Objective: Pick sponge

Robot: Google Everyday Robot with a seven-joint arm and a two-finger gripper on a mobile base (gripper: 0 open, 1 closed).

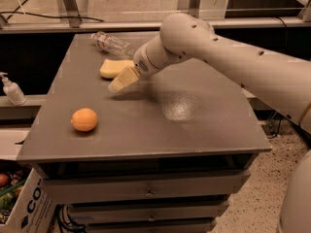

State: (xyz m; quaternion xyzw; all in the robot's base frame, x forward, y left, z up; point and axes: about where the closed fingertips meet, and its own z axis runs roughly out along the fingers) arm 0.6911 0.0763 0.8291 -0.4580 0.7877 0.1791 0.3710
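Observation:
The sponge is a pale yellow soft block lying on the grey table towards its far left. My gripper hangs low over the table just in front of and slightly right of the sponge, its tip pointing down and left, and partly overlaps the sponge's near right corner. The white arm reaches in from the right. I cannot tell whether the gripper touches the sponge.
A round orange fruit lies near the table's front left. A clear plastic bottle lies on its side behind the sponge. A soap dispenser stands on a ledge left of the table. A cardboard box sits on the floor below.

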